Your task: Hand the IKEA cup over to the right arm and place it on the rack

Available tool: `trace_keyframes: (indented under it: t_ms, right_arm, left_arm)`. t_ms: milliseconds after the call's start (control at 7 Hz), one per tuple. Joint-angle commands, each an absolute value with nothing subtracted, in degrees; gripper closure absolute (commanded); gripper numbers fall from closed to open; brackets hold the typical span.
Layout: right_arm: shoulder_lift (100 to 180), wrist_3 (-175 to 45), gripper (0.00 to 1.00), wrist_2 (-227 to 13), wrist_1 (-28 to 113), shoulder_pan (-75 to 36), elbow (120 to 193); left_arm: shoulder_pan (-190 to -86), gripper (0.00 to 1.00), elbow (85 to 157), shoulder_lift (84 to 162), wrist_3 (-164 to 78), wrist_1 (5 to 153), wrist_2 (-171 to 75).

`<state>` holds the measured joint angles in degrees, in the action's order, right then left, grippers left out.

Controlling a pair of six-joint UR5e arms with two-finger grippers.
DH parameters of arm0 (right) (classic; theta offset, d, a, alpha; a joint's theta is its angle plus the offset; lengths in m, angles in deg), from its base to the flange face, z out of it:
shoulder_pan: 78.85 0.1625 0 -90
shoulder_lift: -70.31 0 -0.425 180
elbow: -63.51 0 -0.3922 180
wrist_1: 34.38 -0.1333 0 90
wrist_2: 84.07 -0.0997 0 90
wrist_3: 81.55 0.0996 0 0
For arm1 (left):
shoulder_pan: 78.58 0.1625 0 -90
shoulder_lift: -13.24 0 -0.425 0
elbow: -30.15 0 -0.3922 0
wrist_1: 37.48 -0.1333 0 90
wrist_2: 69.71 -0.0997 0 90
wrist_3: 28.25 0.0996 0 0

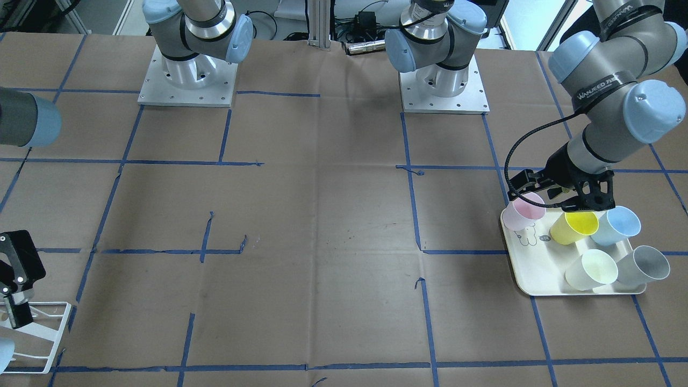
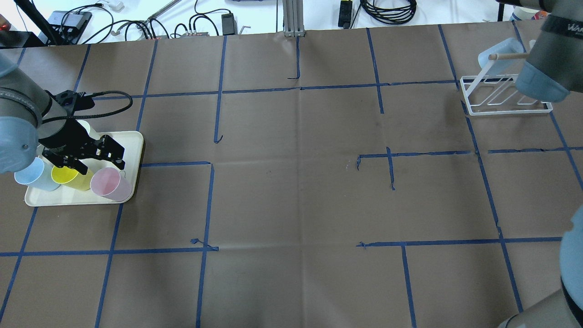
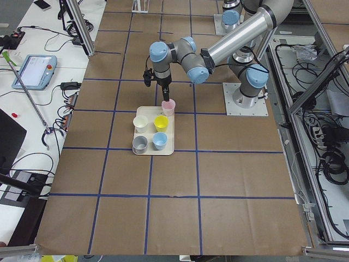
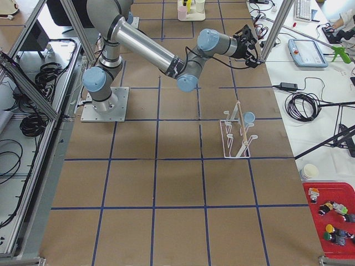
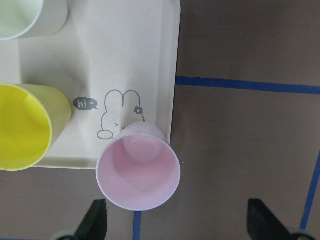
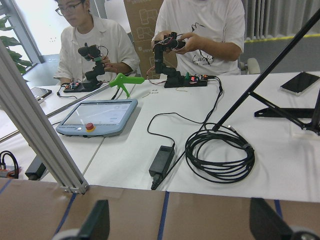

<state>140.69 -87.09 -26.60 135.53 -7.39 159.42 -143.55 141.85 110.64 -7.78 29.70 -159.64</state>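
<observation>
**Left hand.** The left hand hangs over the near corner of the tray. Its fingers are spread wide and grip nothing. In the left wrist view the pink cup stands mouth up at 12 o'clock from the line between the fingertips. It sits on the tray corner, just beside the printed rabbit drawing.

**Tray contents.** The yellow cup stands at 9 o'clock from the pink cup, near it but not touching. A pale green cup stands at 11 o'clock, farther off. In the front-facing view a blue cup and a grey cup fill the rest of the tray. In the overhead view the tray lies at the 9 o'clock edge of the bench.

**Right hand.** The right hand also has its fingers apart and holds nothing. Its camera looks out past the bench edge toward the operators' desk.

**Rack.** In the overhead view the rack stands at the 2 o'clock corner of the bench, well apart from the tray. A light-blue cup hangs on it.
</observation>
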Motion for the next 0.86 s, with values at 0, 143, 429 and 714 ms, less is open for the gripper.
trace_keyframes:
  t_ms: [0, 143, 429, 714]
  right_arm:
    - [140.63, -75.00, 0.00, -32.51, 132.78, -5.03, 159.57]
    - [140.54, -71.30, 0.00, -41.09, 132.52, -5.02, 159.83]
    - [139.84, -60.76, 0.00, -48.62, 132.43, -4.76, 160.44]
    - [139.84, -49.01, 0.00, -50.58, 132.69, -1.35, 164.12]
  left_arm:
    - [-143.71, 0.02, 145.80, 112.89, -7.78, 22.58, -159.80]
    - [-143.71, 0.02, 145.90, 113.95, -7.86, 22.29, -159.88]
    - [-143.71, 0.02, 146.08, 115.62, -7.69, 22.02, -159.89]
    - [-143.71, 0.05, 146.17, 116.51, -6.99, 20.18, -160.15]
